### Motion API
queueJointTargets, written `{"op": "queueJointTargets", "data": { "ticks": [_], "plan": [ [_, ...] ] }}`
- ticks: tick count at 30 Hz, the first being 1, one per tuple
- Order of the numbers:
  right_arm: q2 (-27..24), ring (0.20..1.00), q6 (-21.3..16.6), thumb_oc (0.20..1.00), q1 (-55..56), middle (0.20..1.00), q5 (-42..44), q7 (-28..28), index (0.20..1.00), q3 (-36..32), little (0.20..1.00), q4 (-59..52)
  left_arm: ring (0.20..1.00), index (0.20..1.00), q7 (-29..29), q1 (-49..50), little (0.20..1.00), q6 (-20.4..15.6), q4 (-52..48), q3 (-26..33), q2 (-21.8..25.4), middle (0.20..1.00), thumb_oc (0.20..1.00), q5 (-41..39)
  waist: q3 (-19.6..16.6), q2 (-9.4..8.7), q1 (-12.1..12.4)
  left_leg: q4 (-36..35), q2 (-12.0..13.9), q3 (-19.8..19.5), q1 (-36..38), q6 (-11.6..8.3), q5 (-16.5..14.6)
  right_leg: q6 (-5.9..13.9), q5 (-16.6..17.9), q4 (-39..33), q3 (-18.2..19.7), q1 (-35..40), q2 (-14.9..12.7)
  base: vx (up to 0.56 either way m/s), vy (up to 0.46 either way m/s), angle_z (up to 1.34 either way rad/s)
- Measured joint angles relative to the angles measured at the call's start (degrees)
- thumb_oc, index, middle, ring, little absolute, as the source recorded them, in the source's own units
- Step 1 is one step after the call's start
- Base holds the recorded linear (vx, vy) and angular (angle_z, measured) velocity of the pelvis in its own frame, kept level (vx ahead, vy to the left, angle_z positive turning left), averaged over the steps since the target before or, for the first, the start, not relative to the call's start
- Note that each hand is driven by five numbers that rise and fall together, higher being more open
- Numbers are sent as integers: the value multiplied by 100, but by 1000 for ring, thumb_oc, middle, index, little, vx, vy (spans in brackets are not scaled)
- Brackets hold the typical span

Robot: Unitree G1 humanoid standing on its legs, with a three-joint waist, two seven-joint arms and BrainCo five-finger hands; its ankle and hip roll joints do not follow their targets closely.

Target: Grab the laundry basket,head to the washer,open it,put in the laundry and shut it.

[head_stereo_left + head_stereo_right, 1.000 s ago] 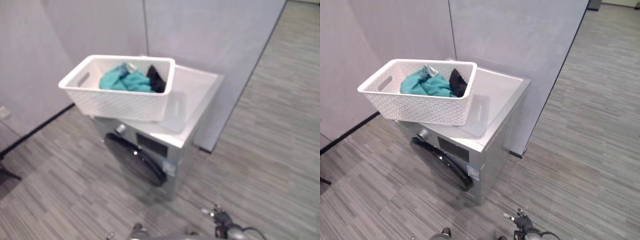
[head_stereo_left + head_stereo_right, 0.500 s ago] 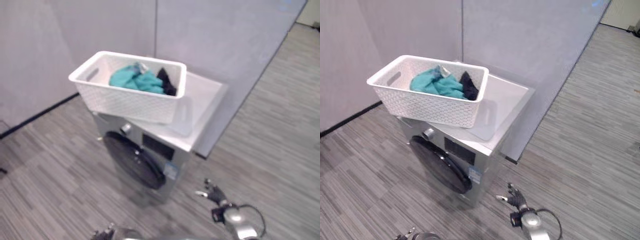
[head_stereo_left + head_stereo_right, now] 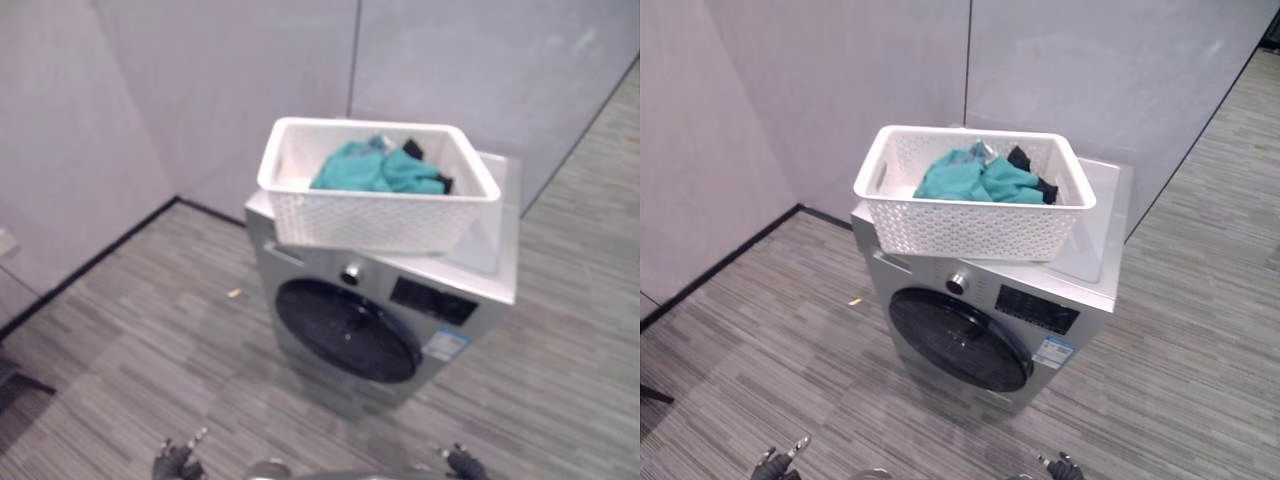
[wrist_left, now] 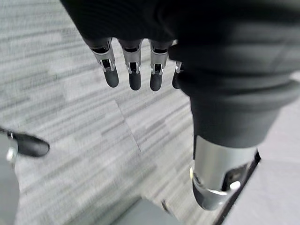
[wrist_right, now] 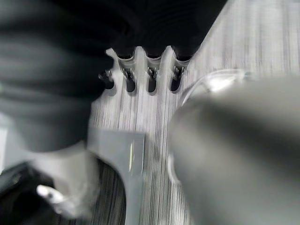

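- At the bottom edge, left of centre in the left eye view, the robot's left hand [image 3: 177, 462] hangs low above the grey wood-grain plank floor [image 3: 120, 350]; its own wrist view shows the silver, dark-tipped fingers [image 4: 134, 70] straight and loosely spread, holding nothing, with only floor past them.
- A small pale scrap [image 3: 234, 293] lies on the floor just left of the washer's lower front corner; it is too small to say what it is.
- In the middle of the frame stands the silver front-loading washing machine [image 3: 1080, 320], in front of plain grey wall panels [image 3: 840, 90]. Its round dark glass door [image 3: 960, 340] sits flush with the front, closed, below a knob and a dark control panel.
- The white woven-pattern plastic laundry basket [image 3: 970, 225] rests on top of the washer, upper centre of the frame, towards the machine's left side and overhanging the front edge a little; neither hand touches it.
- Inside the basket lies a bunched teal garment [image 3: 970, 180], with a dark piece of cloth [image 3: 1025, 163] against its right side.
- At the bottom edge, right of centre, the robot's right hand [image 3: 1062, 466] also hangs low, well apart from the washer; its wrist view seems to show the fingers [image 5: 151, 77] straight and empty, though that picture is smeared.
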Motion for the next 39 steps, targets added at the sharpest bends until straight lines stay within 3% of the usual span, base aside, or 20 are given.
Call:
{"op": "queueJointTargets", "data": {
  "ticks": [2,3,4,6,9,13,15,19,21,26,31,34,39],
  "plan": [
    [-15,1000,-15,1000,-169,1000,-5,12,1000,293,1000,-55,1000,1000,-3,174,1000,17,-25,100,-96,1000,1000,0,-44,42,70,-130,22,236,129,-2,89,68,-343,-265,-42,201,387,-132,-77,-73],
    [57,1000,-46,1000,-267,1000,-10,63,1000,464,1000,-163,1000,1000,-5,270,1000,36,-24,88,-121,1000,1000,-1,-95,-60,235,-97,-52,212,177,19,115,49,-331,-1261,-55,577,665,-122,-178,-113],
    [79,1000,-82,1000,-273,1000,-13,73,1000,696,1000,-215,1000,1000,-7,384,1000,45,-25,244,-225,1000,1000,-3,-187,-128,342,-122,-103,253,173,74,150,175,-241,-2167,317,839,905,-58,-154,-128],
    [152,1000,-63,1000,-259,1000,-146,132,1000,1134,1000,-458,1000,1000,-1,435,1000,48,-106,238,-378,1000,1000,-5,-325,-121,413,-348,-31,162,210,-28,275,180,-16,-2929,611,1064,1149,-73,-177,-63],
    [198,1000,-32,1000,-92,1000,-290,248,1000,1431,1000,-785,1000,1000,-4,303,1000,30,-160,42,-418,1000,1000,-3,-317,-207,380,-465,71,54,224,-64,484,80,179,-3312,558,1208,1344,-65,-147,6],
    [-126,1000,4,1000,211,1000,-514,399,1000,1504,1000,-2047,1000,1000,16,238,1000,38,-442,10,-455,1000,1000,0,-252,-201,352,-671,270,-230,97,-425,708,20,249,-3532,358,1220,1584,-106,-125,21],
    [-492,1000,14,1000,202,1000,-756,417,1000,1563,1000,-2473,1000,1000,16,244,1000,38,-611,-18,-467,1000,1000,-3,-227,-266,347,-680,277,-380,-17,-423,758,25,299,-3530,234,1258,1612,-54,-38,34],
    [-1424,1000,-87,1000,-336,1000,-1607,340,1000,1653,1000,-3105,1000,1000,19,369,1000,16,-1195,-185,-471,1000,1000,1,-25,-224,374,-891,239,-444,-31,-418,878,26,341,-3554,165,1196,1580,-18,-4,14],
    [-1572,1000,-97,1000,-701,1000,-1824,285,1000,1745,1000,-3187,1000,1000,19,349,1000,15,-1293,-183,-473,1000,1000,0,39,-227,369,-895,221,-455,-70,-403,903,18,395,-3597,164,1179,1575,2,5,3],
    [-1635,1000,-127,1000,-1458,1000,-2048,111,1000,2134,1000,-3278,1000,1000,9,273,1000,7,-1398,-376,-517,1000,1000,-3,220,-287,472,-948,141,-522,-114,-361,1009,-6,524,-3687,69,1188,1543,15,30,8],
    [-1264,1000,-137,1000,-2330,1000,-2252,-45,1000,2679,1000,-2146,1000,1000,4,74,1000,5,-1559,-470,-507,1000,1000,-7,518,-439,760,-937,111,-533,-108,-354,1018,-16,548,-3660,3,1188,1524,-2,27,6],
    [-1095,1000,-121,1000,-2743,1000,-2260,-182,1000,3019,1000,-1501,1000,1000,6,-129,1000,2,-1581,-516,-459,1000,1000,-7,845,-431,925,-938,76,-613,-150,-353,1018,-16,548,-3660,-70,1192,1496,-37,45,10],
    [-1005,1000,-74,1000,-3030,1000,-2261,-463,1000,3002,1000,-1073,1000,1000,11,-126,1000,-1,-1669,-625,-379,1000,1000,-9,1115,-460,929,-910,58,-706,-227,-351,1021,-15,547,-3661,-134,1174,1484,-31,21,9]
  ]
}}
